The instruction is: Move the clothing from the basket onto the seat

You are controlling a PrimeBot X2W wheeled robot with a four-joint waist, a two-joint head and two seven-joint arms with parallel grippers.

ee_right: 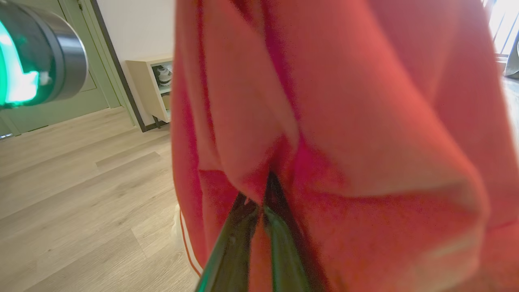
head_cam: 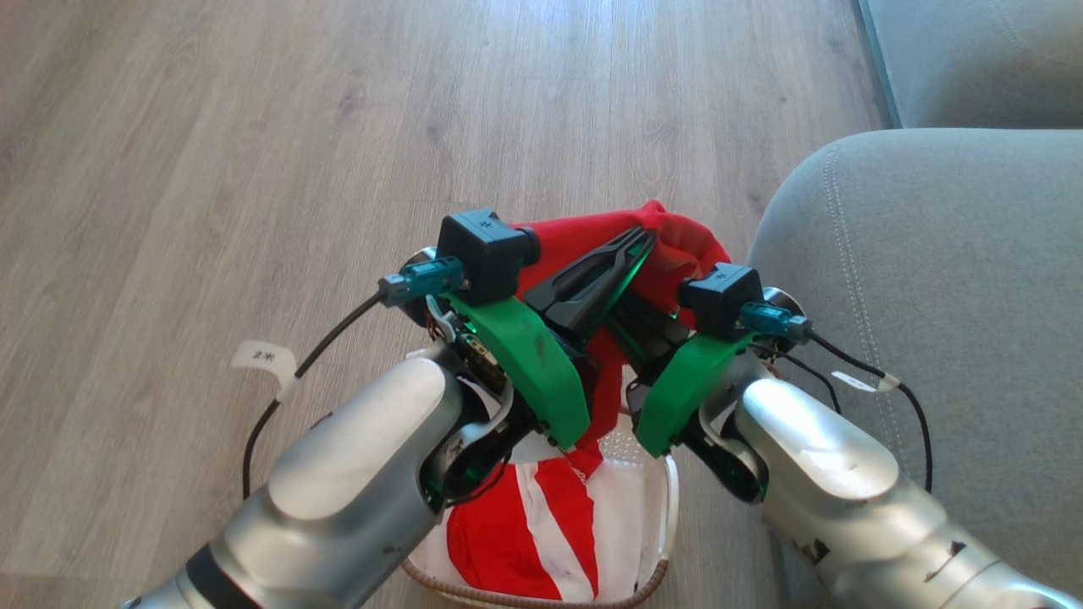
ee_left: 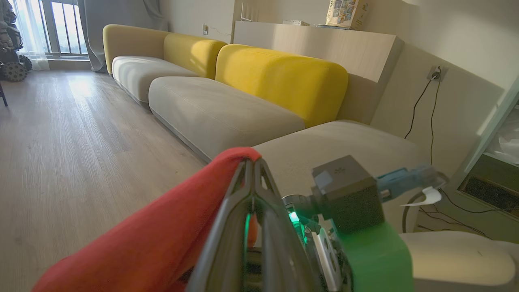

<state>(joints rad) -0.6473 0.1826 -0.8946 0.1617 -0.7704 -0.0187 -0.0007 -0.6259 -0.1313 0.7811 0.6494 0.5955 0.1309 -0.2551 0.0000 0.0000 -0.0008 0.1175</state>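
A red garment of the clothing hangs lifted above the basket, whose braided rim shows at the bottom edge. My left gripper is shut on the garment's top fold; the left wrist view has its fingertips pinched together, with red cloth draped to their left. My right gripper is shut into a fold of the same red cloth, just right of the left one. A red and white striped garment lies in the basket. The grey seat is immediately to the right.
Wooden floor stretches ahead and to the left. A second grey cushion lies beyond the seat. A cable with a paper tag trails from my left wrist. Yellow-backed sofa sections line the wall.
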